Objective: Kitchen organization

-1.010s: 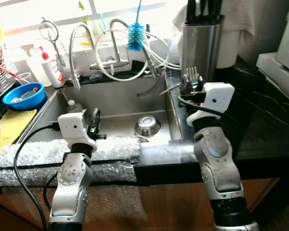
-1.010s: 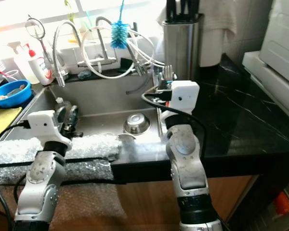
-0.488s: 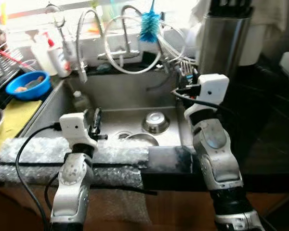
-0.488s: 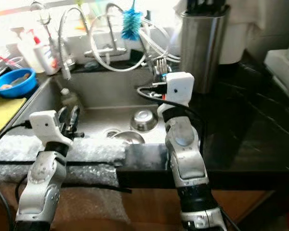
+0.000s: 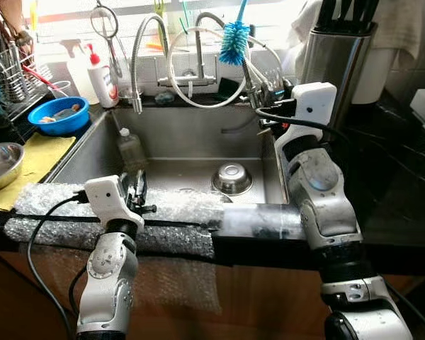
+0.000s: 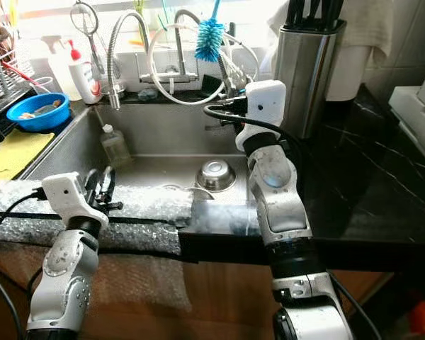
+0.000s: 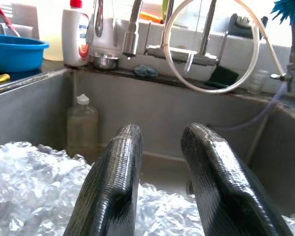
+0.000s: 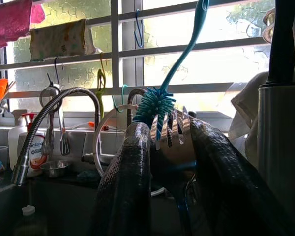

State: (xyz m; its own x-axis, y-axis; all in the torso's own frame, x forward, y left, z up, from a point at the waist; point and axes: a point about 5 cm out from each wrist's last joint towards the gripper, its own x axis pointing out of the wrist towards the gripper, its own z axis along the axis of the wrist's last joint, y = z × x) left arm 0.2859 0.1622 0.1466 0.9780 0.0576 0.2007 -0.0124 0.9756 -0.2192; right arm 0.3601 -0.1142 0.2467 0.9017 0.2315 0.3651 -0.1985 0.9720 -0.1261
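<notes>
A metal fork (image 8: 168,132), tines up, is pinched between the two black fingers of the right gripper (image 8: 164,147), which is raised above the right rim of the stainless sink (image 5: 184,152), close to the steel knife block (image 5: 336,60). The fork looks light, stiff and smooth, so it could slip or swivel in the grip; holding it low on the neck or handle, as it appears to be held here, seems the steadier place, though the exact contact is shadowed.

The left gripper (image 7: 160,167) hovers over the bubble wrap (image 5: 71,212) taped along the sink's front edge, its fingers slightly spread and holding nothing.

Inside the sink, a small steel bowl (image 5: 232,178) sits upside down near the right wall and a clear bottle (image 5: 129,147) stands against the left wall. Behind the basin are a flexible faucet (image 5: 143,60), looped hoses and a blue bottle brush (image 5: 234,41). To the left, a blue bowl (image 5: 58,117) and a dish rack (image 5: 7,74) rest on the counter.
</notes>
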